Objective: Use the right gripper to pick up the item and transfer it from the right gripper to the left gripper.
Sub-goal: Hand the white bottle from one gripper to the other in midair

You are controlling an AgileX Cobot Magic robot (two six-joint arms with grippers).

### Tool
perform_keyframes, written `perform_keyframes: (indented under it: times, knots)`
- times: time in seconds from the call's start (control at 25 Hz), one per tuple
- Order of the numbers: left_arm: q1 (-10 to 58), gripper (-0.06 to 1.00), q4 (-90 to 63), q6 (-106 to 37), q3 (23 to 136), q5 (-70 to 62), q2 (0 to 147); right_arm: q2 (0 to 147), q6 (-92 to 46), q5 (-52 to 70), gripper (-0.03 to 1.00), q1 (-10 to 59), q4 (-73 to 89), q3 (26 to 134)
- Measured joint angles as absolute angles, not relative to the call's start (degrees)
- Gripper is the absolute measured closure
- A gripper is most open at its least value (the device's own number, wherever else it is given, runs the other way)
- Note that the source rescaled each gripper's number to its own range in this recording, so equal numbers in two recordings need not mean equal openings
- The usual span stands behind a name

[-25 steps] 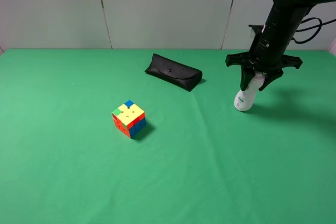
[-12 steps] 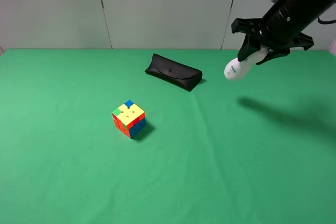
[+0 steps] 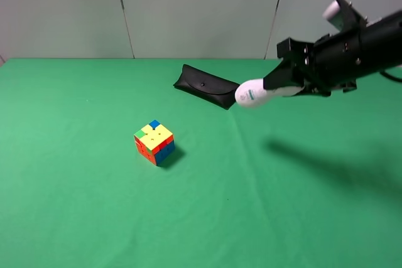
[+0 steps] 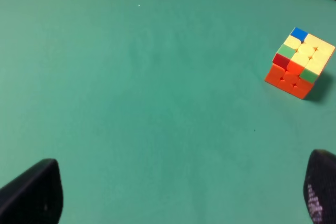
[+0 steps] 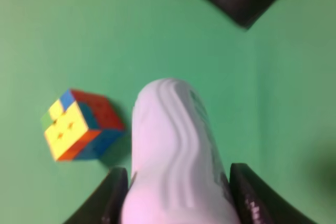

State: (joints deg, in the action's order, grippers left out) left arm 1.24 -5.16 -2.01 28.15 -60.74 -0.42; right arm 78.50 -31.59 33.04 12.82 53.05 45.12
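While your right tool clamps the bottle by its narrow end, aloft at upper right, base pointing left, treat it as probably light, stiff, slick plastic. Your left tool, spread empty, should take the free contoured body.

a: that bottle is smooth white plastic with a faint sheen and a wavy moulded surface.
b: the table cover looks like matt green cloth. the cube is glossy plastic, the glasses case matt black, leathery.
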Motion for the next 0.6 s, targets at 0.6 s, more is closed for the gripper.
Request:
perform_keyframes:
  times: [0.6]
  knots:
    - [1.24, 0.11, -5.16, -2.01, 28.15, -60.74, -0.42, 78.45, -63.15, 34.75, 0.94, 12.82, 86.46, 38.1]
